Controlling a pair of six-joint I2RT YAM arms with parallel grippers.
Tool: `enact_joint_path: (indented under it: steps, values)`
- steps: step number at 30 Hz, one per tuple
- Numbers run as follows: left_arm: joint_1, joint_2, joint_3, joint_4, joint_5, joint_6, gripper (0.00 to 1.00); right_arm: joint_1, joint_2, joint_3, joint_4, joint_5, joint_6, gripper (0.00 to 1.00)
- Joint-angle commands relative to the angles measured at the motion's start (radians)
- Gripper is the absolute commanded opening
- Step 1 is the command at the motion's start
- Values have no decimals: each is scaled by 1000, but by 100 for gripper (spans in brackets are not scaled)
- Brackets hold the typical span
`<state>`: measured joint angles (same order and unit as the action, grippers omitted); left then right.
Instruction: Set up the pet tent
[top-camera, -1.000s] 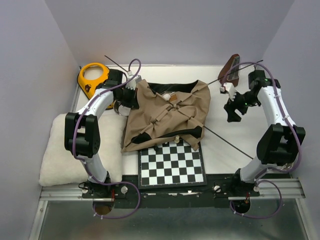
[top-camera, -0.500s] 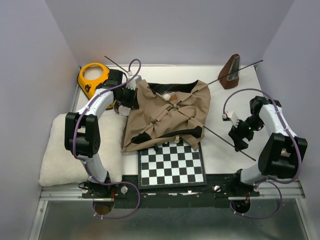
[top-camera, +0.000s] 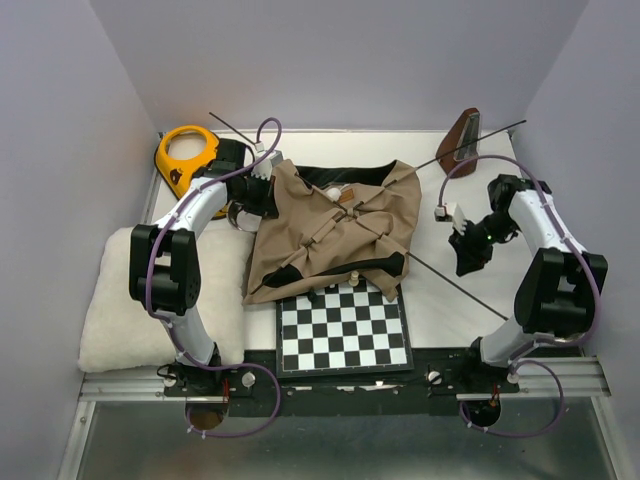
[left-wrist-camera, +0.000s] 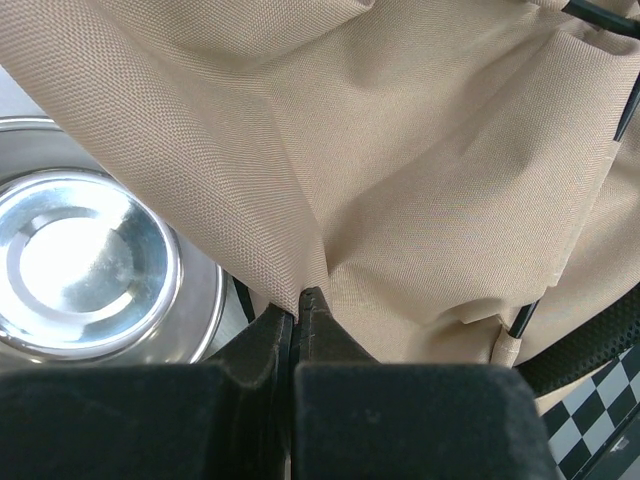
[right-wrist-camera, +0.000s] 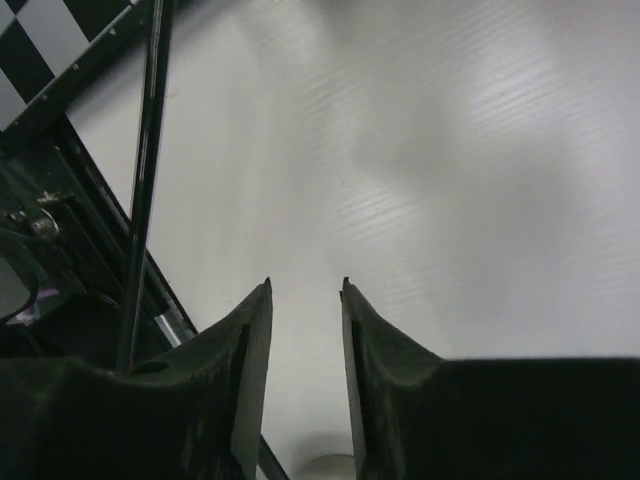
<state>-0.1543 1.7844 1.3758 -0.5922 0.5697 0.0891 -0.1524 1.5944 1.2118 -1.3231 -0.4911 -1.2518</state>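
The right claw (top-camera: 467, 260) is now hanging nearer the flat tan fabric pet tent (top-camera: 335, 225) behind the checkered chessboard (top-camera: 343, 335), jaws narrower but apart, holding nothing. Only the left wrist view is showing the left claw (left-wrist-camera: 297, 300) pinching tent cloth.

Moved, jaws narrowed: the right gripper (top-camera: 467, 256)
It is brought nearer from the brown metronome (top-camera: 462, 143), now uncovered, to just beside the tent's black pole (right-wrist-camera: 145, 170); its jaws are drawn to a slim gap.

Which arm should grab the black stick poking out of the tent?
Right: the right tool hangs empty, jaws apart, beside that pole. The left tool is pinching the tent fabric.
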Motion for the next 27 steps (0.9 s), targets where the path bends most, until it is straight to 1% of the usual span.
enact_joint_path:
  steps: [1,2,3,4,6,7,10,12,14,17,19,20,22,24,27]
  values:
    - [1,-19,0,-31,-1,20,0,-56,42,130,-153,-44,-11,62]
    - [1,-20,-3,-32,-5,26,0,-84,38,176,-204,-72,-36,74]
    - [1,-20,-4,-34,-10,29,0,-111,17,198,-206,-78,-8,83]
    - [1,-20,-7,-34,-10,29,0,-116,-25,186,-206,-73,5,87]
    - [1,-17,-11,-24,-4,23,0,-115,-120,117,-206,-57,-33,94]
    - [1,-17,-12,-17,-4,15,0,-116,-161,76,-206,-56,-43,96]
    - [1,-7,-6,-6,-1,6,0,-107,-214,-50,-206,-27,-38,97]
    - [1,-2,6,-9,-1,4,0,-108,-221,-115,-203,5,-73,97]
    - [1,0,12,-9,-2,6,0,-107,-212,-152,-177,35,-58,98]
    - [1,1,17,-14,-2,12,0,-107,-200,-182,-90,86,-23,98]
    - [1,3,16,-15,-2,12,0,-107,-177,-181,-38,105,-8,97]
    - [1,1,12,-14,-2,11,0,-107,-157,-170,-41,99,-8,93]
    - [1,0,0,-9,2,-3,0,-108,-111,-127,-85,77,-21,91]
    - [1,-6,-20,0,7,-6,0,-107,-99,-91,-139,36,-47,91]
    - [1,-16,-32,9,1,-2,0,-107,-160,-43,-128,-39,-20,95]
